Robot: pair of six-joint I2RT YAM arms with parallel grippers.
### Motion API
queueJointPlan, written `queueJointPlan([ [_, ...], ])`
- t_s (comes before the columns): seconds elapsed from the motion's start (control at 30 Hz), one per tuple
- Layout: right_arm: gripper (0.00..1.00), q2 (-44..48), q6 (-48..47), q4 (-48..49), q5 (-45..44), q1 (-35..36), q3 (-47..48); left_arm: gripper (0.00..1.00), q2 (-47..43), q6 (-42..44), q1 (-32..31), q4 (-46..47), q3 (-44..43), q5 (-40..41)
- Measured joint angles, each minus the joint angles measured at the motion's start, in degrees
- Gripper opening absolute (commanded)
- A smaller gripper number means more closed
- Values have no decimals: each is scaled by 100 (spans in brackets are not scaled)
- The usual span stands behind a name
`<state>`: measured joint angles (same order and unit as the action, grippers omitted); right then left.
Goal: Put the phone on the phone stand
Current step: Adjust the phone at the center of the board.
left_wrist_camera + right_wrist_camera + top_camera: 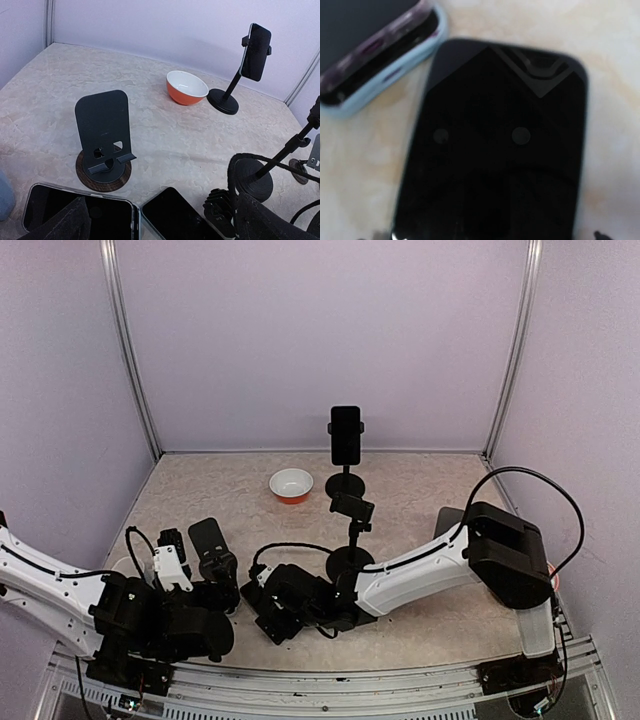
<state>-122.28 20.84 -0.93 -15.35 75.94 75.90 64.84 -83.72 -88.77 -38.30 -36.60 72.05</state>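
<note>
A black phone [495,150] lies flat on the table and fills the right wrist view; it also shows at the bottom of the left wrist view as the black phone [175,216]. My right gripper [485,237] hangs low over it, open, with only small dark tips showing outside the phone's two long edges. A second phone in a light-blue case [80,215] lies just to its left. The dark plate phone stand [102,135] on a round wooden base stands empty behind them. My left gripper [160,231] is open, its fingers [62,225] wide apart over both phones.
A tall clamp stand holding a phone [345,435] stands at the back. An empty clamp stand [352,508] stands mid-table, its round base [255,180] close to my right gripper [272,615]. An orange and white bowl [291,484] sits behind. Purple walls close in the table.
</note>
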Motion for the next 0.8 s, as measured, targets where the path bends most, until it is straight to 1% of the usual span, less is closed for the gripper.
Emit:
queueJointPlan([
  [0.07,96,-39,4,-24,2,-37,85,99,-2,-28,-2,-28,0,2],
  [0.27,88,-162,48,-83,33,-44,249,99,-35,-105,-4,-107,2,4],
  [0.33,84,-175,72,-96,22,-46,269,99,-57,-136,-4,-144,2,24],
  [0.47,71,-192,129,-103,11,-66,299,99,-142,-195,-4,-251,2,46],
  [0.63,60,-192,216,-90,-20,-76,308,99,-225,-195,-4,-289,2,92],
  [0.7,58,-190,216,-83,-28,-76,306,99,-225,-195,-4,-295,2,94],
  [0.8,57,-164,184,15,-33,-76,234,99,-225,-184,-4,-293,2,111],
])
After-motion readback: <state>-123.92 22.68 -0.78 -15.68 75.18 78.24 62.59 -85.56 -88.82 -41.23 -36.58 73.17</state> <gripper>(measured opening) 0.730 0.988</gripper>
